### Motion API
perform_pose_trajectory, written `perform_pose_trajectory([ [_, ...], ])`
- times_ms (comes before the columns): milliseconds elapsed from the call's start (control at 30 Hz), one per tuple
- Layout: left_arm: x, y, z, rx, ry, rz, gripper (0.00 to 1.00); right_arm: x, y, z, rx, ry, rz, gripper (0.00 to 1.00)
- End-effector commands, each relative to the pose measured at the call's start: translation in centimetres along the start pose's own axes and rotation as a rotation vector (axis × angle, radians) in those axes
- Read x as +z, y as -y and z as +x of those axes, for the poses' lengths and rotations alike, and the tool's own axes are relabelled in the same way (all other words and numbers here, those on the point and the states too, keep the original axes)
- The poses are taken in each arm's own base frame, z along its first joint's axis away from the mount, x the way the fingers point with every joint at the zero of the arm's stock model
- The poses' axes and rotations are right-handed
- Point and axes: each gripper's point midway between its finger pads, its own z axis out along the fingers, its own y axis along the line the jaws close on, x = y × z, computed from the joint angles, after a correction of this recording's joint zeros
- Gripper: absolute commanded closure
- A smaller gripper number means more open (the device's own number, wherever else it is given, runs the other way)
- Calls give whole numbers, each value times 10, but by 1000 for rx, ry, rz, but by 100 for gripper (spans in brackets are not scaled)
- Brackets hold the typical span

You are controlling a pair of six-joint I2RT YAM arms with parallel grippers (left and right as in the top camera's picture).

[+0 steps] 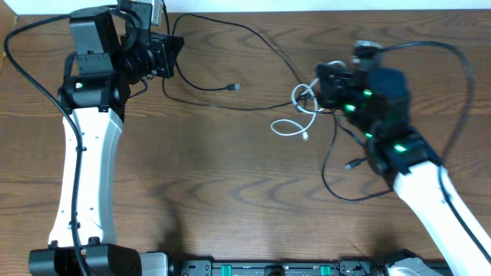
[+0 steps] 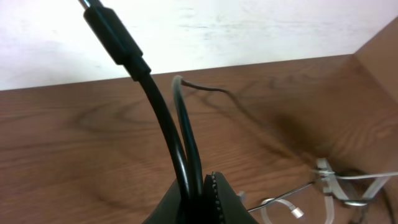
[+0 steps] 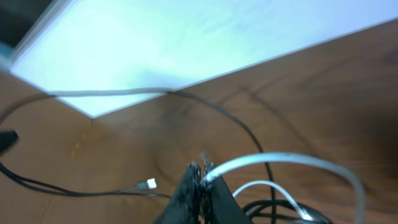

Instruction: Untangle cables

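The black cable [image 1: 261,38] runs from my left gripper [image 1: 170,55] along the table's back and down into a knot by my right gripper [image 1: 318,88]. One black plug [image 1: 234,87] lies mid-table; another [image 1: 353,163] lies below the knot. My left gripper [image 2: 202,186] is shut on a doubled stretch of the black cable [image 2: 161,118]. The white cable [image 1: 288,126] is coiled left of the right gripper. In the right wrist view my right gripper [image 3: 204,169] is shut on the white cable [image 3: 292,162], which arcs off to the right. The white cable [image 2: 329,180] also shows far right in the left wrist view.
A thick black arm cord [image 1: 460,69] loops behind the right arm, and another [image 1: 23,61] curves left of the left arm. The brown wooden table [image 1: 230,184] ends at a white wall [image 2: 249,25] behind. A black rail [image 1: 268,268] lines the front edge.
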Motion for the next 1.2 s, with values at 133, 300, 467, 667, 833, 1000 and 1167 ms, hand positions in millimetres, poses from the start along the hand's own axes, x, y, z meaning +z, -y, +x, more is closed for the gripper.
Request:
perform_pose_trajectory([
  [133, -9, -20, -2, 78, 2, -151, 89, -83, 34, -67, -20, 201, 130, 99],
  [300, -11, -41, 1, 109, -21, -266, 90, -138, 53, -91, -15, 316, 209, 99],
  [467, -3, -71, 15, 110, -81, -383, 91, -173, 62, -97, -16, 360, 234, 99],
  [667, 27, -98, 46, 73, -186, -415, 92, -186, 74, -100, 7, 364, 240, 99],
  [833, 35, -146, 75, 37, -276, -558, 92, -194, 84, -102, 27, 364, 238, 99],
  [1000, 8, -194, 85, -58, -274, -644, 92, -205, 99, -103, 58, 371, 271, 99],
  [1167, -52, -258, 97, -249, -210, -775, 92, -214, 111, -104, 75, 382, 305, 99],
])
